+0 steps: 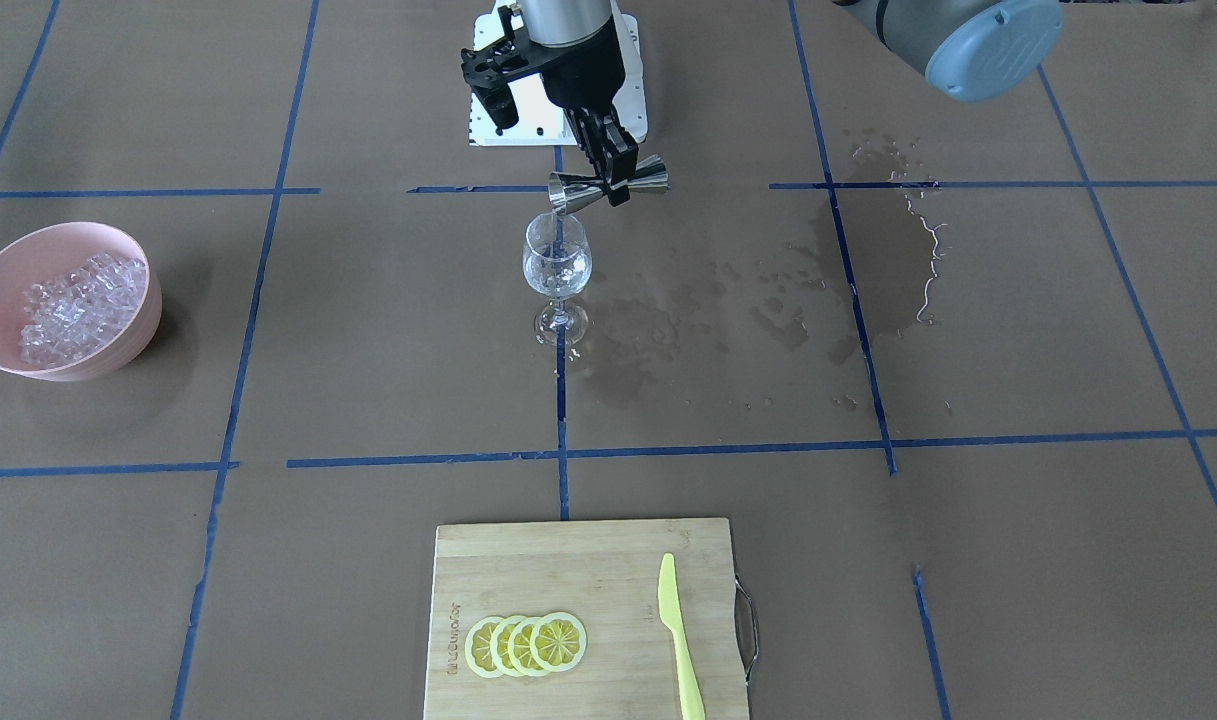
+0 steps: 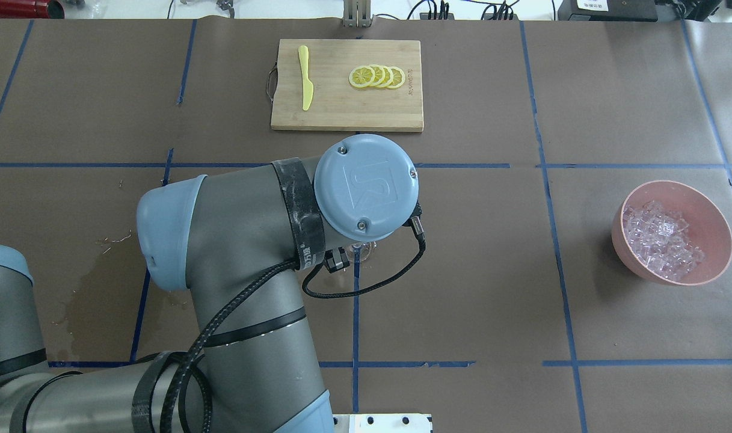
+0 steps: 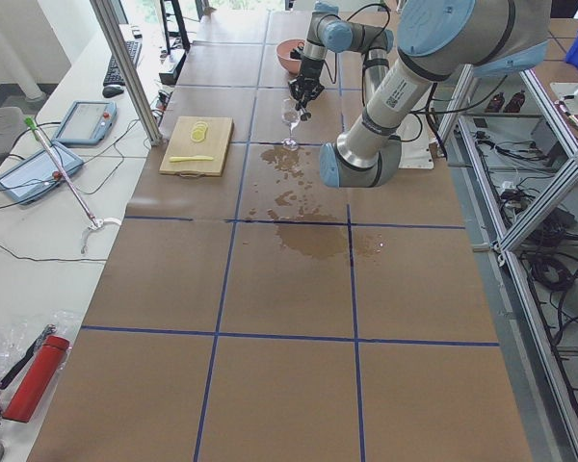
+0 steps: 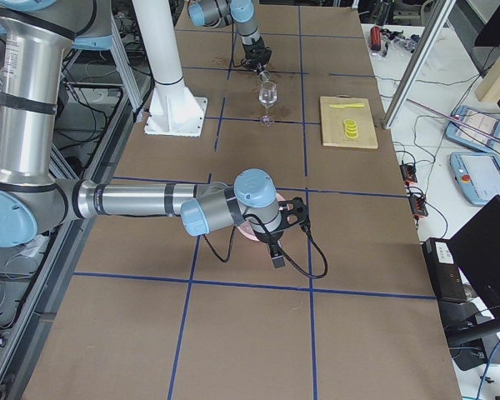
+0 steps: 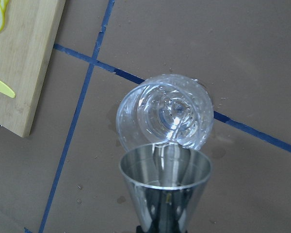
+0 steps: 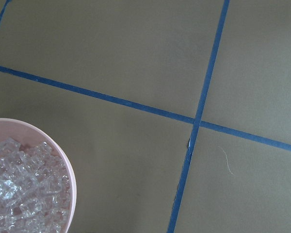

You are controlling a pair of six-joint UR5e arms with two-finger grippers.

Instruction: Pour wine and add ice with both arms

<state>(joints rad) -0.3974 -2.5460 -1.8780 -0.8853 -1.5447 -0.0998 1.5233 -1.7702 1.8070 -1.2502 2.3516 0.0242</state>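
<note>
My left gripper is shut on a steel double-cone measuring cup. It holds the cup on its side, mouth at the rim of a clear stemmed wine glass standing mid-table. In the left wrist view the cup's mouth sits just over the glass, which is wet with clear drops; I see no distinct stream of wine. The ice is heaped in a pink bowl. My right gripper hangs high beside that bowl; I cannot tell if it is open. Its wrist view shows the ice.
A bamboo cutting board with lemon slices and a yellow knife lies at the operators' edge. Wet stains darken the brown paper beside the glass. The white pedestal stands behind the glass.
</note>
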